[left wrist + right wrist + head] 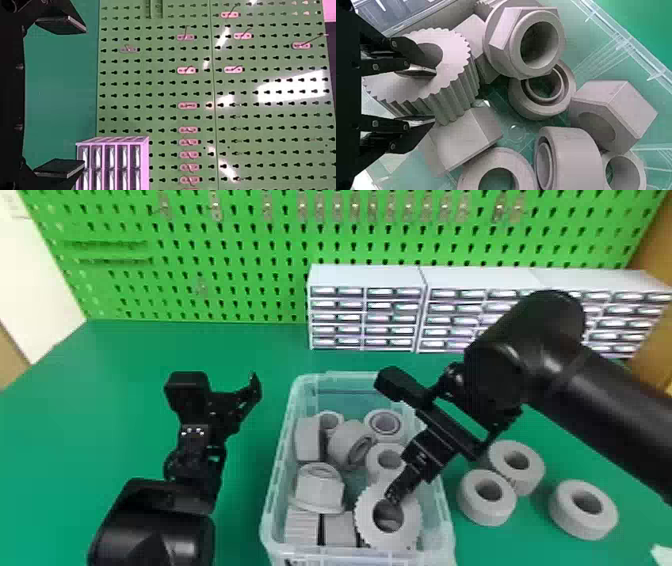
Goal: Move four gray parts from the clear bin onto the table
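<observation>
My right gripper [393, 496] is at the front of the clear bin [450, 530], shut on a gray gear [367, 520], with a finger inside its hole. In the right wrist view my right gripper [425, 95] holds the wall of the toothed gear [455, 85] between its fingers. Several other gray parts [320, 490] lie in the bin. Three gray rings [486, 510] rest on the table right of the bin. My left gripper [245, 396] is parked left of the bin; in the left wrist view the left gripper [61, 95] stands open, holding nothing.
White drawer cabinets [367, 277] stand along the back of the green table [250, 345], before a green pegboard [200, 250]. The right forearm [600, 420] reaches over the table's right side, above the rings.
</observation>
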Tool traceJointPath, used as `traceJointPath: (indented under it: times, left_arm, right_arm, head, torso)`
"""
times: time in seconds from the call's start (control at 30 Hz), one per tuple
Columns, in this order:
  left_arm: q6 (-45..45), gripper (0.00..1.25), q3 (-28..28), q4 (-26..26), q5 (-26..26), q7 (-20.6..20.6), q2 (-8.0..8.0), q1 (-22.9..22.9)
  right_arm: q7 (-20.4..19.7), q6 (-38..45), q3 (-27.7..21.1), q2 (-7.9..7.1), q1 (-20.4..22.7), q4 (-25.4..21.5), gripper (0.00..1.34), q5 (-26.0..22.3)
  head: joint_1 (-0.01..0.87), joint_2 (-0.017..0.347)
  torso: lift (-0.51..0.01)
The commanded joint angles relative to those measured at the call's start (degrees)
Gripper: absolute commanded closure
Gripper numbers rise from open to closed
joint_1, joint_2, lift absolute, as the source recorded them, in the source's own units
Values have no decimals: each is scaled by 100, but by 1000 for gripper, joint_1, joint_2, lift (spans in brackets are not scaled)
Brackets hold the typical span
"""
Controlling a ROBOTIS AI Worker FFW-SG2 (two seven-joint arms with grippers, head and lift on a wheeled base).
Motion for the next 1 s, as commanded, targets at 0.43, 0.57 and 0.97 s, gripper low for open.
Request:
traceJointPath:
  times: [0.43,0.57,0.97]
  left_arm:
    - [-9,101,-21,0,9,0,0,-2]
    - [-9,101,-21,0,9,0,0,7]
    - [-9,101,-29,0,0,0,0,-28]
  right_arm:
    - [-1,0,-401,80,47,-113,972,79]
    - [-1,0,-445,115,47,-131,972,132]
    - [8,8,-208,141,12,-43,950,211]
  head:
    - [693,72]
    - [693,72]
    - [693,72]
  torso:
    - [-52]
    - [-52]
    - [-52]
